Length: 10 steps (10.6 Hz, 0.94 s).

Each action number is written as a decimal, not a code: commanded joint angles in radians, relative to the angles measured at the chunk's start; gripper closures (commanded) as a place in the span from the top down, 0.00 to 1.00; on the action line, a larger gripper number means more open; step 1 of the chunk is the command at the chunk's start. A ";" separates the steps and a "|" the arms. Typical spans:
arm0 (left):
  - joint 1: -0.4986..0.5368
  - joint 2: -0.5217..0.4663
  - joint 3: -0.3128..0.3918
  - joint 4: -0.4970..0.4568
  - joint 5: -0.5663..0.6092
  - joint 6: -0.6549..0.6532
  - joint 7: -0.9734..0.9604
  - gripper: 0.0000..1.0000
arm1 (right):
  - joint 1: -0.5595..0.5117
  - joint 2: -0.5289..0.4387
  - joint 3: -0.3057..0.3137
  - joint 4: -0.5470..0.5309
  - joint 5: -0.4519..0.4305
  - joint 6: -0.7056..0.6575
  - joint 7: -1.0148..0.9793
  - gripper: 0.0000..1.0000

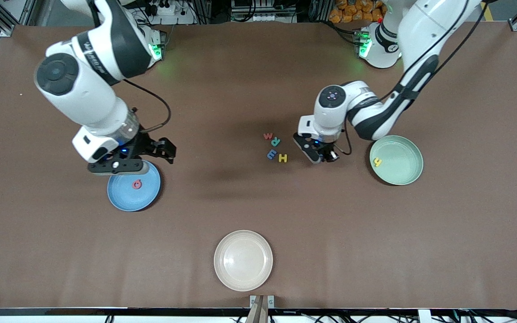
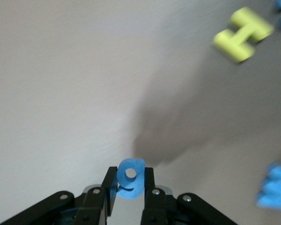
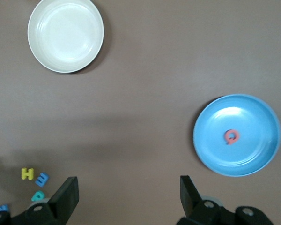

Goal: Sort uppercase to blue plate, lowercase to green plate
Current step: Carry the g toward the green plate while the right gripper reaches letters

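Blue g (image 2: 129, 184) shows pinched in left gripper (image 2: 129, 197) only from its wrist.

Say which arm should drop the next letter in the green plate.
Left. Its end effector already pinches the blue g, beside the green plate. The right end effector is open and empty over the blue plate.

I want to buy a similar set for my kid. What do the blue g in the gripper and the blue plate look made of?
Blue g: likely foam, with a matte face and thick cut edges, pinched by the left gripper. Blue plate: probably smooth plastic, given its soft sheen and even colour.
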 commanded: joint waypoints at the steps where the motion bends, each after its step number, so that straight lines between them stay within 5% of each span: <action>1: 0.242 -0.078 -0.118 -0.008 -0.072 -0.089 0.237 0.00 | 0.073 0.101 0.001 0.082 -0.033 0.017 0.163 0.96; 3: 0.495 -0.090 -0.248 -0.008 -0.092 -0.152 0.383 0.00 | 0.146 0.146 0.001 0.114 -0.061 0.028 0.241 0.96; 5: 0.651 -0.084 -0.298 -0.018 -0.095 -0.185 0.432 0.00 | 0.207 0.203 0.000 0.151 -0.065 0.056 0.315 0.96; 9: 0.716 -0.043 -0.299 -0.029 -0.169 -0.185 0.429 0.00 | 0.343 0.391 -0.011 0.326 -0.147 0.059 0.490 0.95; 10: 0.716 -0.038 -0.299 -0.026 -0.190 -0.183 0.428 0.20 | 0.374 0.427 -0.014 0.352 -0.154 0.062 0.488 0.95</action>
